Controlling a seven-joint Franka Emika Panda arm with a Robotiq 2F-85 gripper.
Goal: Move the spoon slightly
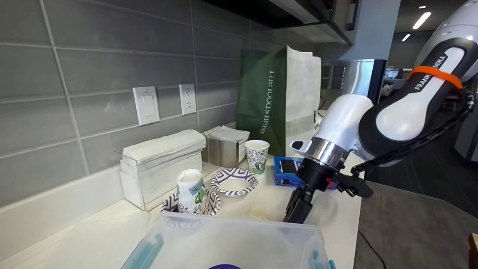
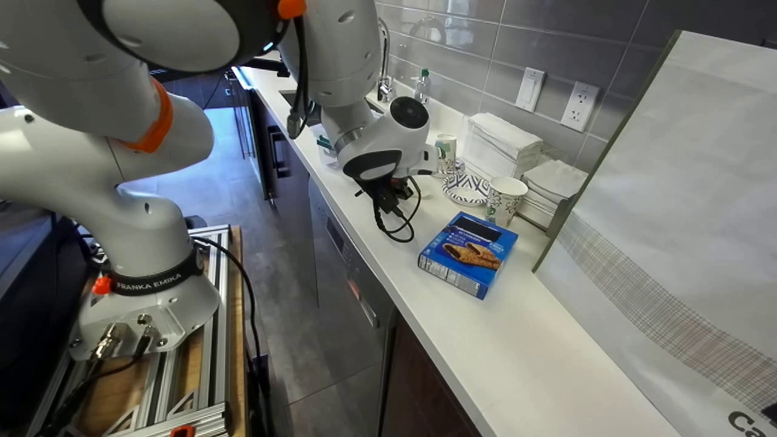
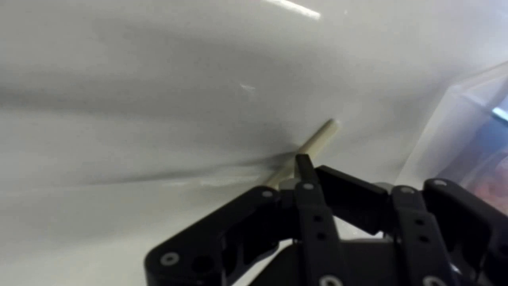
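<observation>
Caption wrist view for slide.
Gripper partly hiding the pale spoon handle over a white counter, plastic bin at right.

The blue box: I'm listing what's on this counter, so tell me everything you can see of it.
The blue box looks like printed cardboard, with no flap seen open. Its top shows brown pastries and a dark panel; one side carries print too small to read. It lies flat on the counter, near a patterned paper cup; in an exterior view, where the pincer partly hides the box, a gap shows between them. Only the counter appears to touch it.
</observation>
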